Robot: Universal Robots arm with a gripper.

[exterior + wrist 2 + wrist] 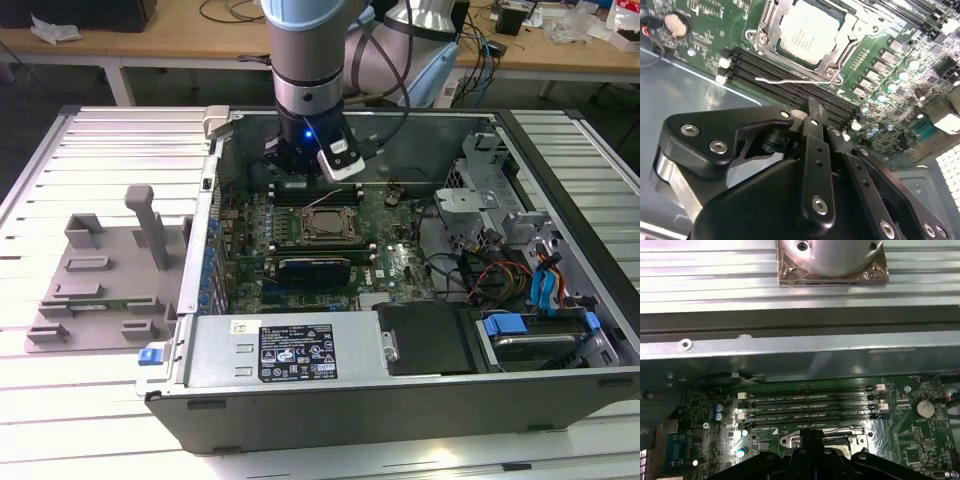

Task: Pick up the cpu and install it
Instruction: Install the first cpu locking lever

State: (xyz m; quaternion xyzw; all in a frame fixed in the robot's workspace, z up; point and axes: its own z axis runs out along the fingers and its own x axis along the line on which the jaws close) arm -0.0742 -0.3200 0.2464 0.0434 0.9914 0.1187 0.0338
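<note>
Slatted metal surface carries an opened computer case lying on its side, so the green motherboard faces up and the arm can reach it from above. On the exterior view's left, beside the case, a grey fixture plate with upright posts rests on the same surface. Near the board's middle sits the socket frame, its metal edges open around the cpu, which lies flat inside it in the second wrist view, silver top up, seemingly already seated. Dark memory slots run just beside the socket. The gripper hangs above those slots, near the socket but apart from the cpu; its black fingers are drawn together with nothing between them, clenched and empty, as it looks to me.
</note>
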